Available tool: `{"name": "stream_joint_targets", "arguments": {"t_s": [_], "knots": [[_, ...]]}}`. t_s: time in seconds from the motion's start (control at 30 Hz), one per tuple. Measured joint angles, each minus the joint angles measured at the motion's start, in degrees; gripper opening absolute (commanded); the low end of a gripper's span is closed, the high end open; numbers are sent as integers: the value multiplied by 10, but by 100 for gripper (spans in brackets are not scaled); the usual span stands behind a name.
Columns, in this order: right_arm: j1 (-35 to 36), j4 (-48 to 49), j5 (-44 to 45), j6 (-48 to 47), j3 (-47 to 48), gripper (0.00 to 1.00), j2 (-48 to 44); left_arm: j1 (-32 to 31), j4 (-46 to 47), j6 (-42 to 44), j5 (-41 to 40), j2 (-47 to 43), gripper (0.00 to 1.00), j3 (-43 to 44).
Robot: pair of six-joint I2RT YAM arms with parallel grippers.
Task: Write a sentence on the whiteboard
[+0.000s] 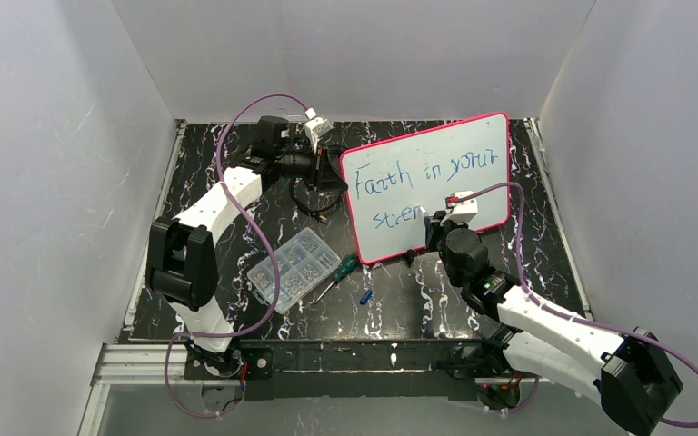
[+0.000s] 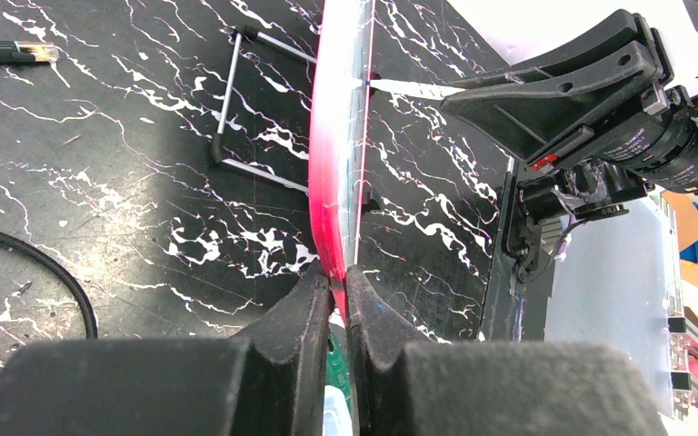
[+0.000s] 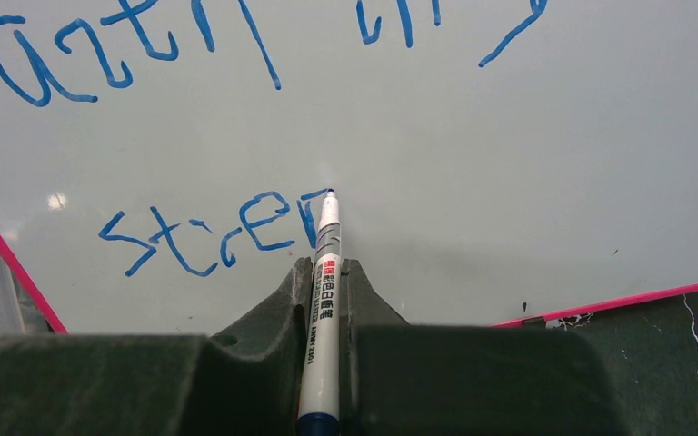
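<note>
Pinches rim of glossy white, pink-framed whiteboard (image 1: 473, 159) in left end effector (image 2: 338, 283); seems light, stiff, slick. Clamps slim white marker (image 3: 327, 238) in right end effector (image 3: 325, 272), tip at whiteboard.

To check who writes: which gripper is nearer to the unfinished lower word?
Right. The right gripper holds a marker, tip at the lower word; the left gripper clamps the whiteboard edge, farther away.
</note>
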Motion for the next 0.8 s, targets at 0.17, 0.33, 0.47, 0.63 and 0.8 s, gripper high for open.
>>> {"name": "stream_joint_targets", "arguments": {"t_s": [0.17, 0.33, 0.47, 0.63, 0.8], "knots": [[0, 0, 0, 5, -2, 1, -1, 0, 0, 0, 0, 0, 0, 0], [0, -5, 0, 16, -15, 1, -10, 0, 0, 0, -2, 0, 0, 0], [0, -9, 0, 26, -20, 1, -14, 0, 0, 0, -2, 0, 0, 0], [0, -11, 0, 34, -26, 1, -16, 0, 0, 0, -3, 0, 0, 0], [0, -19, 0, 43, -29, 1, -21, 0, 0, 0, -3, 0, 0, 0]]}}
